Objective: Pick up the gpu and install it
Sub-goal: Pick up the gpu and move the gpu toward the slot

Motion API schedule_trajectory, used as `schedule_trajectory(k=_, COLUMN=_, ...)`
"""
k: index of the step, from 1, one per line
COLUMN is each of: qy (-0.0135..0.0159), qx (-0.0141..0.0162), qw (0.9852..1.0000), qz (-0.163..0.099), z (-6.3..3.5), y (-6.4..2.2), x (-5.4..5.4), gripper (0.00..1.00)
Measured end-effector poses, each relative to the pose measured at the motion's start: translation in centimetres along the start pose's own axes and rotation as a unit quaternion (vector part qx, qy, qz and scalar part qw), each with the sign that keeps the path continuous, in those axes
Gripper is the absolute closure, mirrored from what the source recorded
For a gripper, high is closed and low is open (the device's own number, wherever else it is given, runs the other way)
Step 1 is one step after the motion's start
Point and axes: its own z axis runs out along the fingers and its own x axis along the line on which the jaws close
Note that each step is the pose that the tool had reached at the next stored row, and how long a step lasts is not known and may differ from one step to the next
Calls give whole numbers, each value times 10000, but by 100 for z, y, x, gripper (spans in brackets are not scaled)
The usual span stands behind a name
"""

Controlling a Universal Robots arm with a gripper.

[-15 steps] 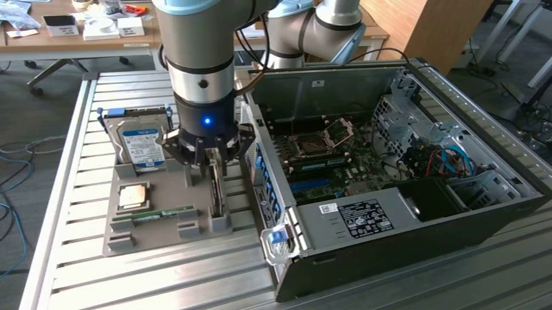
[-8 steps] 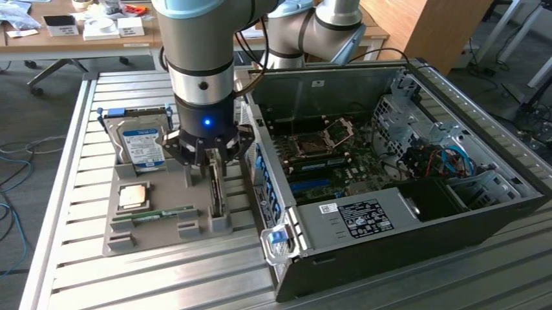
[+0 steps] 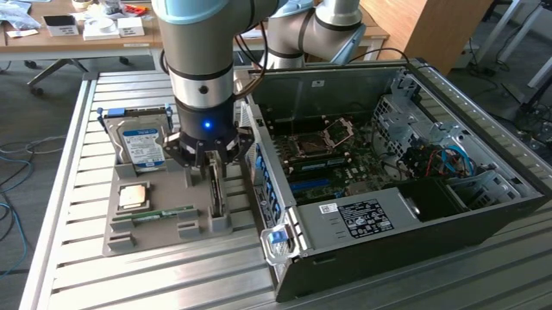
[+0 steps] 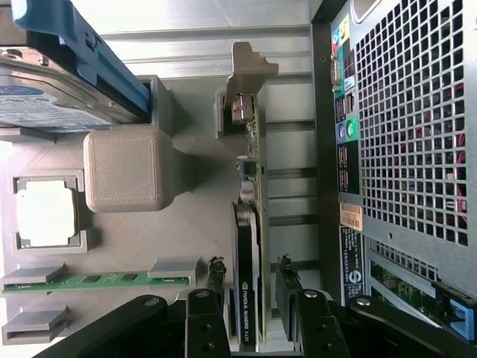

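A: How do the fingers (image 4: 288, 282) sit?
B: Partly open, one on each side of the gpu (image 4: 247, 298), with slight gaps. Nothing is gripped. It stands on edge in the grey holder (image 4: 123, 171), just beside the case (image 4: 402, 134).
A: Progress?
B: It isn't lifted yet, and the install is all still to do. The case wall is close alongside, with free room above, I'd judge.

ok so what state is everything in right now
gpu: on edge in the gray holder, not installed
claw: open, astride the gpu
hard drive: upright in its holder slot
memory stick: lying in the holder
cpu: flat in its recess
computer case: side open, interior exposed
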Motion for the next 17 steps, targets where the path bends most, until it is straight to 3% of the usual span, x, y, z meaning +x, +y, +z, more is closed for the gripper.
schedule_trajectory(k=17, qy=0, qx=-11, qw=10000, qz=0, z=80, y=24, x=4, gripper=58)
